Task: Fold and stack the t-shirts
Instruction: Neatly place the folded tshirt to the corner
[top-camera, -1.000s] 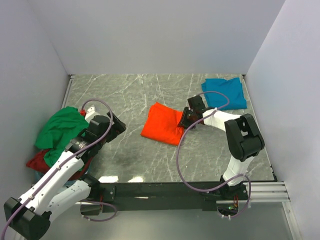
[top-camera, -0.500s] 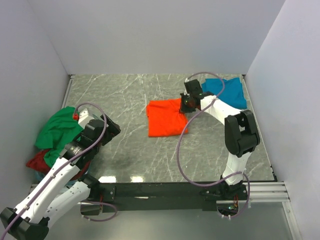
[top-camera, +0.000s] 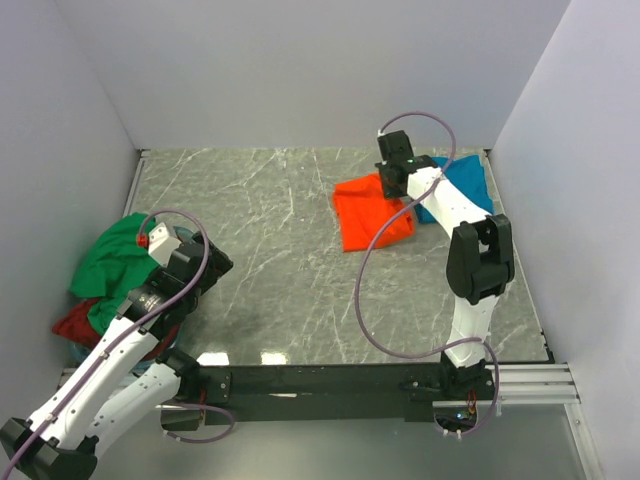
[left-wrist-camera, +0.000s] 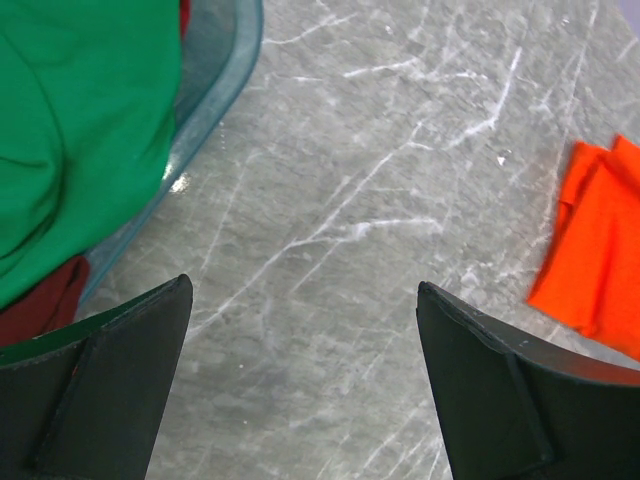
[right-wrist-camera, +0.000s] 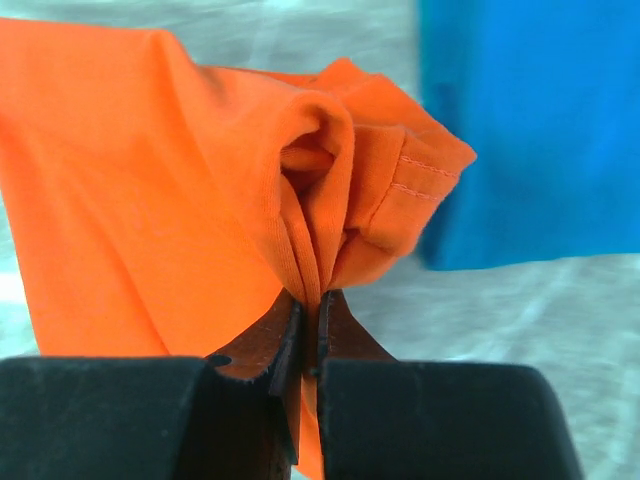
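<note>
Orange t-shirt (top-camera: 365, 215), far edge pinched by right pincer (right-wrist-camera: 308, 308), stretches nearward.

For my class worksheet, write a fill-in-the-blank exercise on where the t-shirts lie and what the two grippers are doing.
1. The right gripper is ____ on the orange t-shirt.
2. The left gripper hangs with its jaws ____.
3. The teal blue t-shirt lies in the far ____ corner of the table.
4. The green t-shirt lies ____ the dark red t-shirt.

Missing words: shut; open; right; on
</note>
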